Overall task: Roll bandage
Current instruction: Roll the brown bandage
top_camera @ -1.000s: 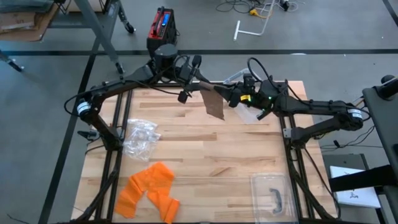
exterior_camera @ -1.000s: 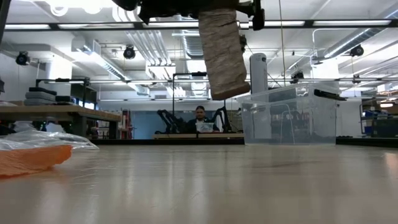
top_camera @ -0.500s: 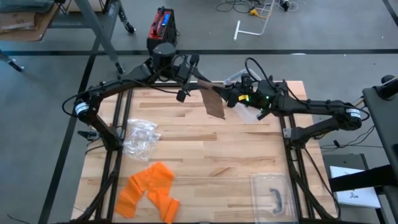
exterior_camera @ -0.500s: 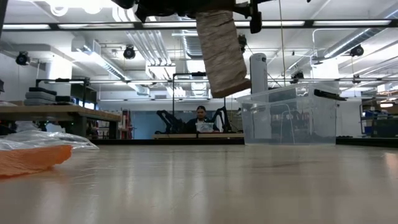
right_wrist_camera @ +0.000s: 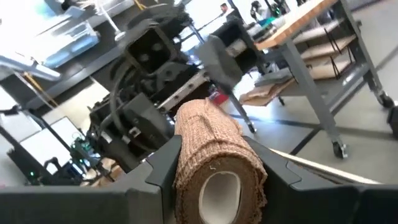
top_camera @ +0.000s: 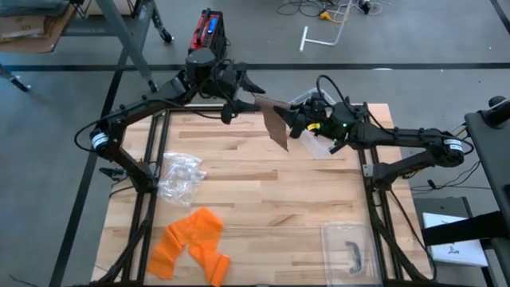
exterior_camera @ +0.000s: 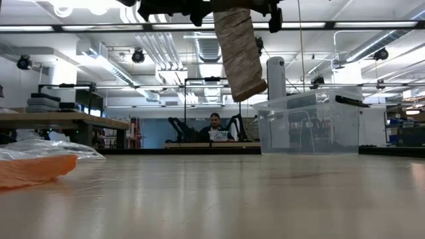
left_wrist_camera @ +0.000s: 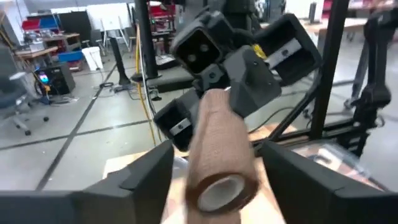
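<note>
A tan bandage roll (top_camera: 275,105) hangs high above the table's far edge, between my two grippers. Its loose tail (exterior_camera: 239,56) hangs down from it, clear of the table. My left gripper (left_wrist_camera: 214,165) comes at the roll from the far left and is open. Its fingers stand on either side of the roll's end (left_wrist_camera: 222,186), with a gap on each side. From the right, my right gripper (right_wrist_camera: 217,171) is shut on the roll's other end (right_wrist_camera: 219,186). The high view shows both grippers, the left gripper (top_camera: 251,90) and the right gripper (top_camera: 296,119). My right gripper pinches the roll between its two fingers, one on each curved side (right_wrist_camera: 186,165), at the end nearer the wrist. The fingers come level from the table's right and lie along the roll. The roll is lifted clear, and its tail hangs slack below.
A crumpled clear bag (top_camera: 182,175) and an orange bandage (top_camera: 191,243) lie at the near left. A clear lid lies at the near right. A plastic box stands under the right arm. A person (exterior_camera: 214,127) sits far behind the table.
My left gripper has drawn a little toward the table's far left and rolled about its own axis. The roll stays up between the grippers, and the lower end of its tail has swung slightly.
</note>
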Available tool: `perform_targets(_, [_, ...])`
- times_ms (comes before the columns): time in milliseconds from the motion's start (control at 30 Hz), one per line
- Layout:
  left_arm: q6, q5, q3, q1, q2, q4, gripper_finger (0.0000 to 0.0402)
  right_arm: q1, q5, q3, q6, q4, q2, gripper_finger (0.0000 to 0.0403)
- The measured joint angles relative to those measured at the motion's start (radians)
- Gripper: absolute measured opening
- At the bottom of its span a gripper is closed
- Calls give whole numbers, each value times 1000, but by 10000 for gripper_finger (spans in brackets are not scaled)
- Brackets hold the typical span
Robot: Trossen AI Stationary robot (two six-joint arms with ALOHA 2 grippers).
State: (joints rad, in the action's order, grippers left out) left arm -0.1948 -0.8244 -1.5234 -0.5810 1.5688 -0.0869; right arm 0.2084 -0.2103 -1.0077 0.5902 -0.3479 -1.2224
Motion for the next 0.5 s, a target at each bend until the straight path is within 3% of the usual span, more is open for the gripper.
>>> perform_targets(233, [171,-73,0,-1,13,14,307,-21,1,0,-120,-12,1,135])
perform_targets(500, [293,-115,0,7,61,83,305,-51,1,0,-208,-46,1,135])
